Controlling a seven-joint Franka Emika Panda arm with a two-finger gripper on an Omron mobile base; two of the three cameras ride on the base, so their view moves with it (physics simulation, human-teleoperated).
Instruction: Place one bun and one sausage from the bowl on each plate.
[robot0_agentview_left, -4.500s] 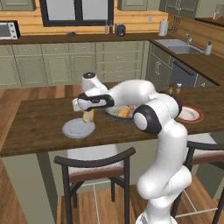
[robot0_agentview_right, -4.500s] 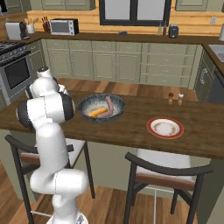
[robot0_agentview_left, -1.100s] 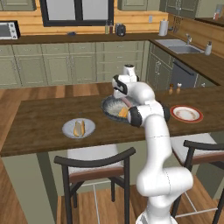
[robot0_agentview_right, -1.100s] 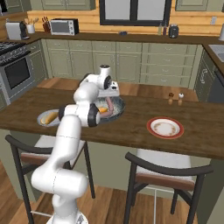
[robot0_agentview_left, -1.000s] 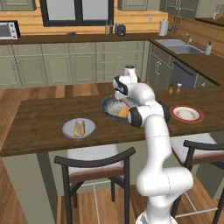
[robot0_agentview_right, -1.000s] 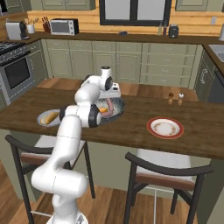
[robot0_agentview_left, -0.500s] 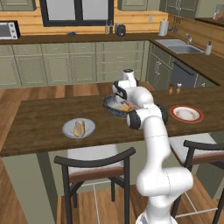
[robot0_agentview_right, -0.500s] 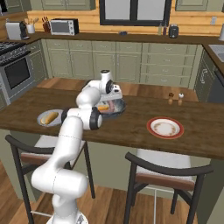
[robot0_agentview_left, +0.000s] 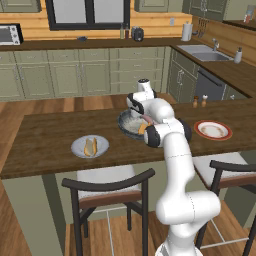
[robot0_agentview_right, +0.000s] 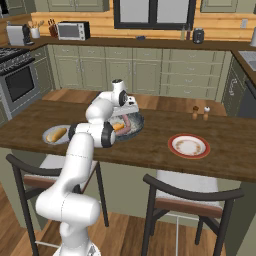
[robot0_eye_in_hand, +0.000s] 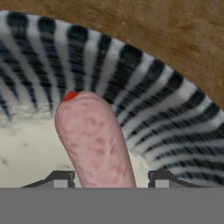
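Pink sausage (robot0_eye_in_hand: 96, 142) sits in the bowl (robot0_eye_in_hand: 153, 100) between my fingers (robot0_eye_in_hand: 107, 180), which sit half shut beside it. One bun (robot0_agentview_left: 90, 146) is on the grey plate (robot0_agentview_left: 77, 148). The red-rimmed plate (robot0_agentview_left: 213, 130) has nothing yet.

Your arm reaches forward with its wrist bent down. Your claw (robot0_eye_in_hand: 108, 179) points downward, its two dark fingertips (robot0_eye_in_hand: 61, 178) standing apart on either side.

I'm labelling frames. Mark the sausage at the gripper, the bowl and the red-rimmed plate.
sausage (robot0_eye_in_hand: 96, 140), hand view, middle of its pink body
bowl (robot0_eye_in_hand: 144, 94), hand view, striped inner wall
red-rimmed plate (robot0_agentview_right: 172, 144), right base view, left rim
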